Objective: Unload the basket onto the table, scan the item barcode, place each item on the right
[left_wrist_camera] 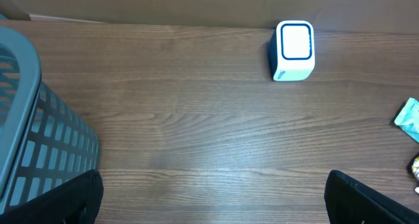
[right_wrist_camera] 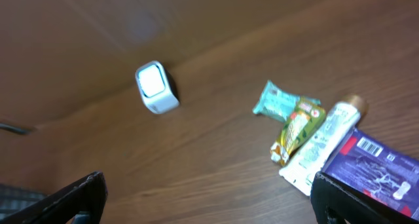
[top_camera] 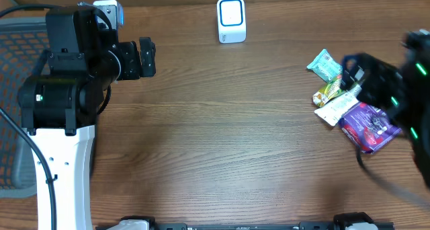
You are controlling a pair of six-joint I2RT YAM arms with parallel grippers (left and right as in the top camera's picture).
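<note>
Scanner: small white box with a blue-outlined face, at the back of the worktop, roughly mid-width. All positions below are relative to it.

Left arm: well left of the scanner, slightly forward of it. Left jaws are released and spread wide. In the left wrist view both fingers sit at the bottom corners with bare wood between them, gripping nothing.

Grey mesh basket: far left of the scanner, at the worktop edge, next to the left arm.

Items: one cluster well right of the scanner and forward of it, all lying flat on the worktop.
- teal packet: the closest one to the scanner
- yellow-green sachet: just forward of the teal packet, touching or nearly touching it
- white tube: lying against the sachet on the side away from the scanner
- purple pouch: farthest from the scanner, lying along the tube's long side. Its barcode faces up, on the corner nearest the tube.

Right arm: over the far side of the cluster from the scanner, motion-blurred in the overhead view. Right jaws are released and wide apart, with nothing clamped. The fingers sit at the bottom corners of the right wrist view. The one on the pouch side overlaps the pouch edge in frame, and I can't tell if it touches.
</note>
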